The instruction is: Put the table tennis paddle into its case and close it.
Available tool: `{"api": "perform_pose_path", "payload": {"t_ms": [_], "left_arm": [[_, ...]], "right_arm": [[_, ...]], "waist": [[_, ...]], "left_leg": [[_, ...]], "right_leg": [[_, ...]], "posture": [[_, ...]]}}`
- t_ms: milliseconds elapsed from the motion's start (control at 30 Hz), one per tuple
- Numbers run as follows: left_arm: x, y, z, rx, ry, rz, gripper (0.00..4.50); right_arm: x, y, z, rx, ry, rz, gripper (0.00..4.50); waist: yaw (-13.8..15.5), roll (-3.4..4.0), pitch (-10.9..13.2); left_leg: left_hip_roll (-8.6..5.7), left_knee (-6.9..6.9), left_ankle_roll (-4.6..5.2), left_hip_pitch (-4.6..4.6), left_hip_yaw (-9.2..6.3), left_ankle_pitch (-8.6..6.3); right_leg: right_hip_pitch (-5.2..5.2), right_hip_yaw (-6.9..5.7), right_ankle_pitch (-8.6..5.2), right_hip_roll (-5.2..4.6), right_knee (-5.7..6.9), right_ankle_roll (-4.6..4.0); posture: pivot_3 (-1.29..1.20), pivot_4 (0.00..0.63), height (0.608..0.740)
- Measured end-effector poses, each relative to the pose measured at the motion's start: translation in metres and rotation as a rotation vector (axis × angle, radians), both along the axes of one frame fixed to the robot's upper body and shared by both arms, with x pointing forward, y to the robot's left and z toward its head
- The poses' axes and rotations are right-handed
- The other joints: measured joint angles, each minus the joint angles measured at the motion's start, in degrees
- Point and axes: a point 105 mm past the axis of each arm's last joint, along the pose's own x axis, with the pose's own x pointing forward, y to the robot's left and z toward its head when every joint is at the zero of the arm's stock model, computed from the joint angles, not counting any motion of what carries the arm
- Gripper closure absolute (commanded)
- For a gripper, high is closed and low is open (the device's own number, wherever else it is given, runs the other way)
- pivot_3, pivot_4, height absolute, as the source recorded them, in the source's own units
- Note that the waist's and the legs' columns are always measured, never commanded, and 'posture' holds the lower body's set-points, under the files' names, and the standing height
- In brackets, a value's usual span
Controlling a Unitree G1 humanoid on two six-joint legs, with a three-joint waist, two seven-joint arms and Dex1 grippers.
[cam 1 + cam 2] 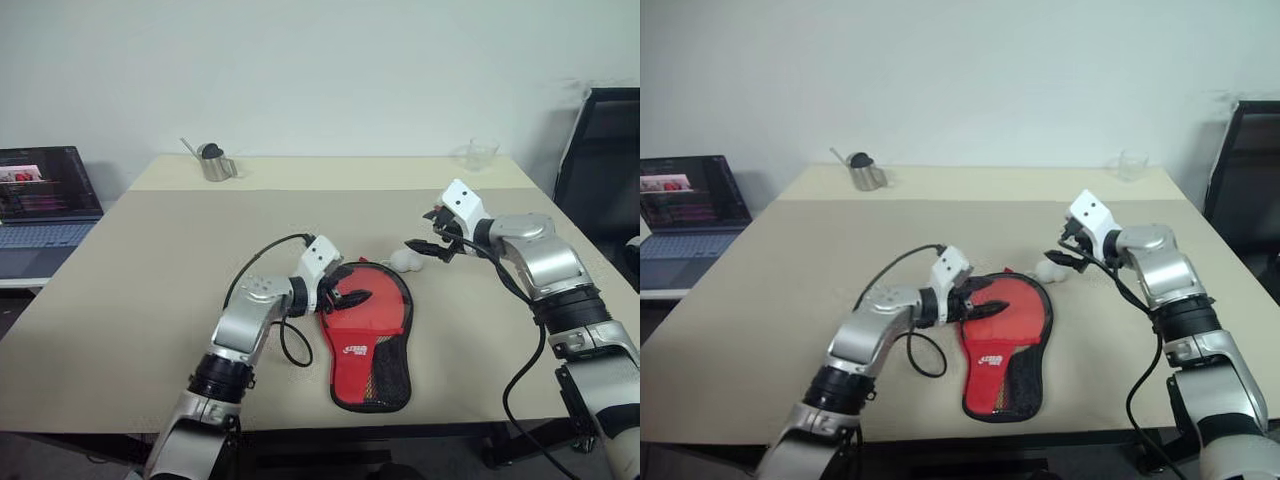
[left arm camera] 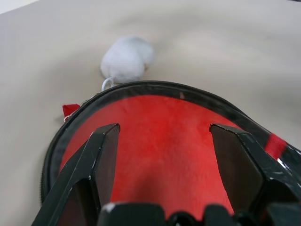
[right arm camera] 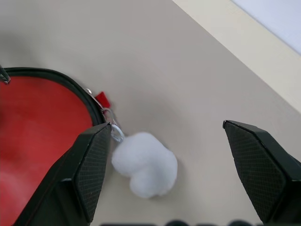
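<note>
- A white logo [image 1: 355, 350] is seen printed on the narrow handle end of the red, black-edged, paddle-shaped soft case [image 1: 366, 336]; its lettering cannot be read.
- The case is laid flat on the beige table [image 1: 150, 290], round end away from the robot, with a black mesh pocket [image 1: 388, 376] along its handle end.
- A fluffy white pompom charm [image 3: 145, 169] is shown resting on the table just beside the round end, joined to the case's edge by a small metal ring, next to a small red tab [image 3: 102, 100].
- Whether the table tennis paddle is inside the case cannot be told.
- The left gripper [image 1: 345, 297] is held low over the round red face, its 2 black fingers [image 2: 96, 162] spread wide with nothing between them.
- The right gripper [image 1: 428, 243] is poised above the pompom, jaws wide apart, nothing held.
- At the table's far edge, a small metal cup [image 1: 215, 163] with a dark object in it and a clear glass [image 1: 481, 153] are set; the glass's contents cannot be told.
- An open laptop [image 1: 42, 205] is seen to the left.
</note>
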Motion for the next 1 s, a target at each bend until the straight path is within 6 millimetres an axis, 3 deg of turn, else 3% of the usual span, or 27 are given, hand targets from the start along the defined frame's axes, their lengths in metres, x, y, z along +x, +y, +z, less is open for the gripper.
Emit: {"api": "perform_pose_path", "payload": {"t_ms": [133, 600, 1000], "left_arm": [[-0.004, -0.003, -0.022, 0.022, 0.024, 0.060, 1.19], [0.011, -0.013, -0.027, 0.021, -0.024, 0.167, 1.19], [0.016, -0.020, -0.032, -0.027, 0.011, 0.215, 1.19]], "right_arm": [[0.007, 0.000, -0.009, -0.011, 0.020, -0.042, 0.37], [0.025, 0.005, -0.026, -0.002, 0.102, -0.156, 0.37], [0.028, 0.006, -0.051, 0.146, 0.256, -0.251, 0.37]], "waist": [[0.1, 0.00, 0.0], [0.2, 0.00, 0.0], [0.2, 0.02, 0.0]], "left_leg": [[0.01, 0.00, 0.01, 0.02, -0.01, 0.01], [-0.03, 0.00, 0.02, 0.02, 0.06, 0.01], [-0.06, 0.01, 0.02, 0.11, 0.07, 0.01]], "right_leg": [[0.00, -0.01, 0.03, 0.02, 0.02, -0.05], [0.04, 0.05, 0.07, 0.01, -0.03, 0.00], [0.16, 0.07, 0.08, 0.01, -0.03, 0.04]], "posture": [[0.00, 0.150, 0.740], [0.00, 0.150, 0.740], [0.00, 0.150, 0.740]]}}
